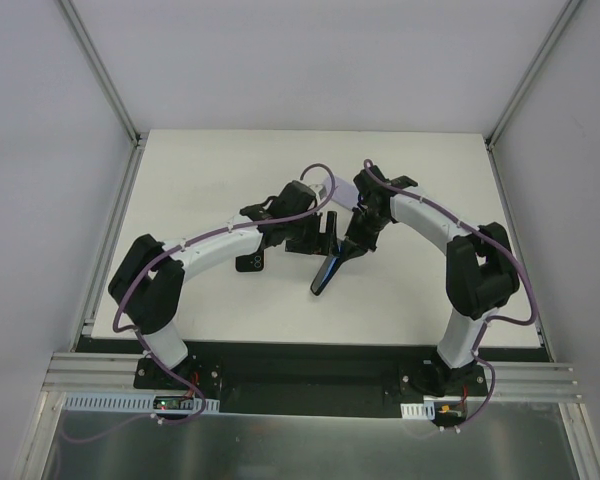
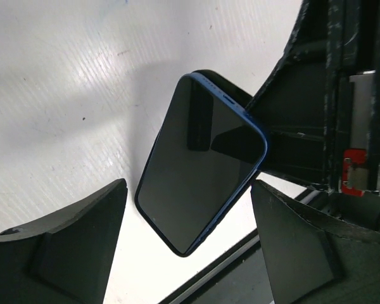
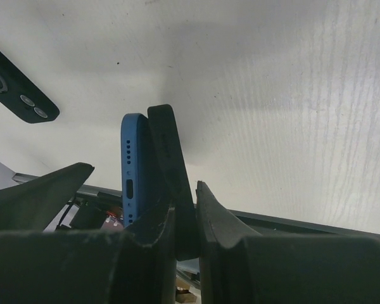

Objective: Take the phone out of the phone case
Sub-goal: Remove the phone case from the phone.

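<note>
— Fingers first: how do they stand?

— The left fingers (image 2: 69, 253) are spread wide, one on each side of the phone (image 2: 199, 164) and clear of it. The right fingers (image 3: 228, 240) are pressed close together on the case (image 3: 168, 152), pinching its black wall between them.

— And the wider scene, biggest thing first?

— A white tabletop (image 1: 230, 160) carries everything. The left arm (image 1: 210, 250) and the right arm (image 1: 430, 215) bend in over it from the near edge and meet about its middle.

— Where is the phone?

— Right where they meet, tilted, with its lower end pointing toward the near edge. It has a blue frame, and its dark screen faces the left wrist camera. Whether the lower end touches the tabletop, I cannot tell.

— Is it in the case?

— From the right wrist, the blue bottom edge with its port and speaker holes stands just beside the black wall, which is not wrapped around it at that end. Lower down, both run behind the fingers. From the left wrist, a sliver of black shows behind the phone's far end.

— Anything smaller?

— A black slab (image 1: 250, 263) with two camera lenses lies flat on the tabletop just beside the left arm, apart from the held phone. Phone or empty case, I cannot tell.
</note>
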Controlling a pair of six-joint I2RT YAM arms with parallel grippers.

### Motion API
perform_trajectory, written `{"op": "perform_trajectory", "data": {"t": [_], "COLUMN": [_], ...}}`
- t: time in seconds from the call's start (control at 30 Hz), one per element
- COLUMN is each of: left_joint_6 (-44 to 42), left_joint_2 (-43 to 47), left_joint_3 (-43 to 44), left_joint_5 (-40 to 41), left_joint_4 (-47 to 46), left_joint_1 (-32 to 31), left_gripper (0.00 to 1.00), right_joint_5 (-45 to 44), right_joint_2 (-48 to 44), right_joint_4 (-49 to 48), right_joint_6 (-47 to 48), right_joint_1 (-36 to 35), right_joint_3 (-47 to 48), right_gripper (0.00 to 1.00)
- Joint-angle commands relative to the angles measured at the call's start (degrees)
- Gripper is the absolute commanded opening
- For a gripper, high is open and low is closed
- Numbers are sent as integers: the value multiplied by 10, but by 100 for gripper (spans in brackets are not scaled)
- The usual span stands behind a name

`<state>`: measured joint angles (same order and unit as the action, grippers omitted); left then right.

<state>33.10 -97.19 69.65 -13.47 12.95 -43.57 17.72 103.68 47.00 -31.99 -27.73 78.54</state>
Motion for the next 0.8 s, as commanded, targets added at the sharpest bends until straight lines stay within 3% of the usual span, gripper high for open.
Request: {"op": "perform_trajectory", "data": {"t": [0.0, 0.4, 0.77], "left_joint_6": [-28, -64, -72], "left_joint_2": [-4, -20, -56], "left_joint_3": [28, 36, 43], "left_joint_5": [51, 198, 355], "left_joint_4": [5, 55, 103], "left_joint_1": [-12, -80, -135], "left_gripper": [77, 73, 56], "right_joint_5": [0, 24, 36], "right_joint_2": [12, 20, 25], "right_joint_4": [41, 40, 39], "right_joint_6": [-7, -24, -26], "right_joint_1": [-6, -5, -4], "right_joint_3": [7, 7, 6], "right_gripper": [1, 1, 1]}}
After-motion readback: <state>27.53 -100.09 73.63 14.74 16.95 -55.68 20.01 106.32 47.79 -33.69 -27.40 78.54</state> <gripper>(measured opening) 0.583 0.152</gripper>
